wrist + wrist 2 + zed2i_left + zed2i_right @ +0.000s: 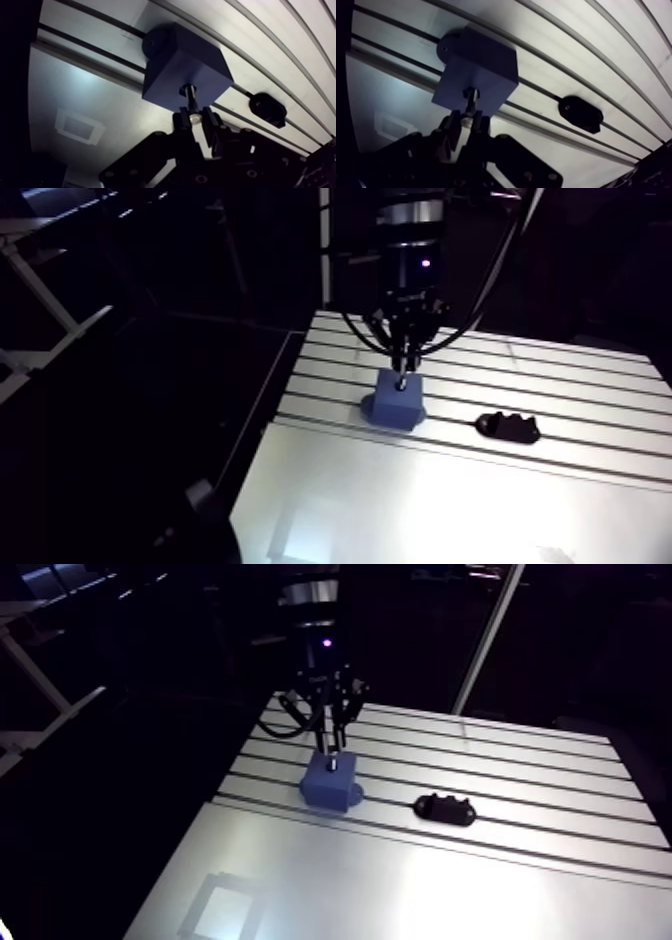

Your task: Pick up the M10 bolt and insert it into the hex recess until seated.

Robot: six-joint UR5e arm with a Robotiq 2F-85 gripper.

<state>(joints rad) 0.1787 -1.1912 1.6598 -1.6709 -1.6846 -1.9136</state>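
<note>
We see the gripper (194, 119) clamped on the M10 bolt (190, 100): its two black fingers (182, 120) stand a little apart with the metal pressed between them, a bright glint showing at the pinch. The bolt is a slim, grey, round shank pointing straight out ahead of the fingers, and its far end meets the hex recess (187, 90), a small dark opening in the top face of the blue block (170, 65). We cannot tell how deep the bolt sits in it.

The block is a squat cuboid with crisp edges and flat, matte, dark-blue faces; a rounded tab (155, 42) of the same blue sticks out from its foot on one side and lies flat on the table (560, 373). In the arm view the gripper hangs upright right over the block, with a small violet light (425, 263) glowing on the wrist above it.

Well apart from the block lies a black part (267, 107), low, elongated and lumpy with rounded ends; a slot that runs from the block's foot passes under it. The table is pale aluminium: long parallel dark slots cross the half where both things sit, and the rest is a smooth, glaring sheet bearing a faint pale square (225, 909)
</note>
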